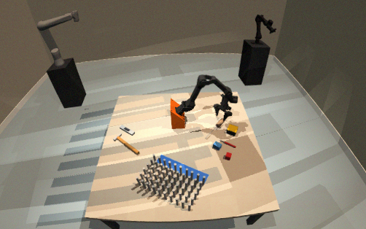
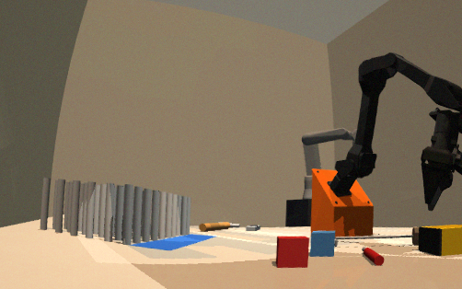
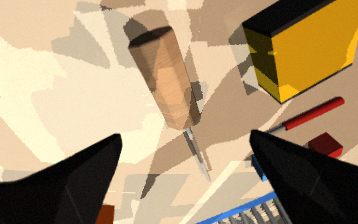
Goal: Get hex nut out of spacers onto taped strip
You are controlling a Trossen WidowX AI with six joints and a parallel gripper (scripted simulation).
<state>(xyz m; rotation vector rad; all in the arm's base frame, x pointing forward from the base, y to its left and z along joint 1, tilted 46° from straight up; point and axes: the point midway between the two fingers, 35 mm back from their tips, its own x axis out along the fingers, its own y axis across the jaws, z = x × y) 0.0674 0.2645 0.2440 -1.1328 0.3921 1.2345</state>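
The metal spacers (image 1: pixel 181 171) (image 2: pixel 129 216) stand upright in rows; a few show in the wrist view at the bottom. The blue taped strip (image 1: pixel 183 167) (image 2: pixel 172 243) lies along their robot-facing side. The hex nut cannot be made out in any view. A tool with a wooden handle (image 1: pixel 219 122) (image 2: pixel 415 236) (image 3: pixel 167 82) and a long thin metal shaft lies on the table. My gripper (image 1: pixel 221 117) (image 3: pixel 186 137) is open and empty, above the tool. In the wrist view the handle's shaft end lies between the fingertips in line of sight, and the shaft points toward the spacers.
A yellow block (image 1: pixel 232 129) (image 2: pixel 459 240) (image 3: pixel 312 55) is beside the handle. A red pen-like tool (image 1: pixel 228 144) (image 2: pixel 373 256) (image 3: pixel 315 113), blue block (image 1: pixel 217 146) (image 2: pixel 322 244) and red block (image 1: pixel 228 156) (image 2: pixel 292 251) lie nearer the spacers. A hammer (image 1: pixel 127 144) and grey tool (image 1: pixel 127 130) lie across the table.
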